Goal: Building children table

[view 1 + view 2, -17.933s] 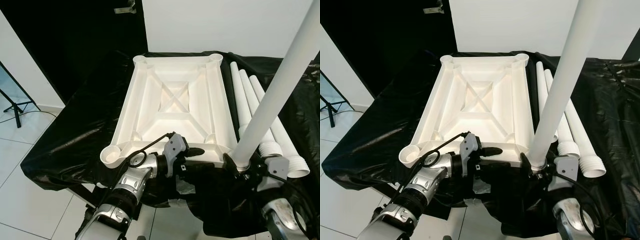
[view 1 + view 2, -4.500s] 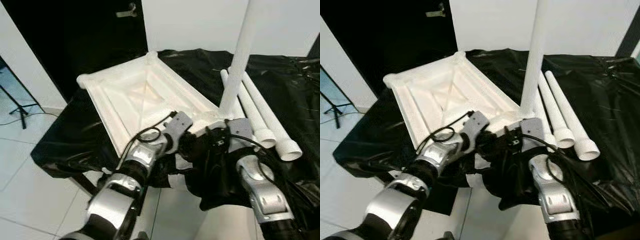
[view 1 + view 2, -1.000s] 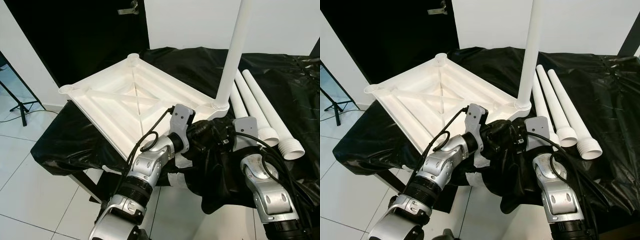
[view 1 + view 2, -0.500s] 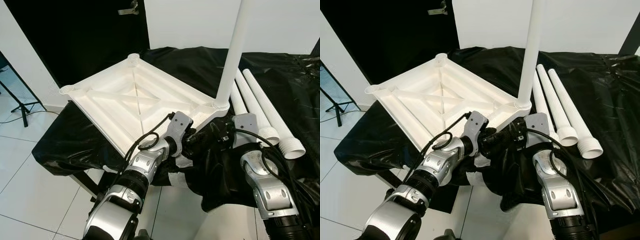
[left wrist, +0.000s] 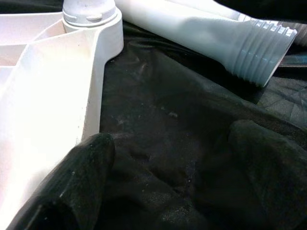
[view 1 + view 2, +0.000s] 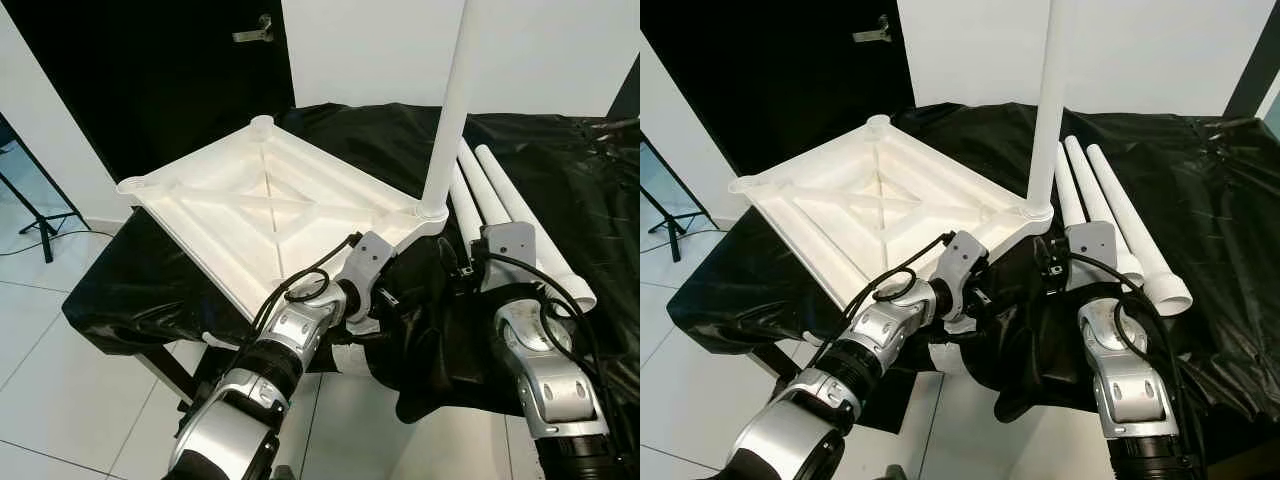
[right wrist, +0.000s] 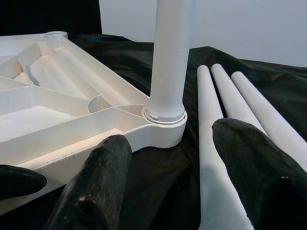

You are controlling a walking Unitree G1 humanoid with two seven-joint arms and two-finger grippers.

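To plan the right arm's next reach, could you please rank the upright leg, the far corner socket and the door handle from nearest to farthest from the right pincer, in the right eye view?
1. Upright leg, just beyond the right pincer, in the near corner.
2. Far corner socket, across the tabletop, toward the robot's left.
3. Door handle, on the dark door behind.

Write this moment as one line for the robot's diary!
step: table build | tabletop: upside down | fitted leg: upright in corner socket | loose legs: three on black cloth | left pincer: open | right pincer: open

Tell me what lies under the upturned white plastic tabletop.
The white plastic tabletop rests on crinkled black plastic sheeting draped over a support. That support is mostly covered; a dark leg shows beneath.
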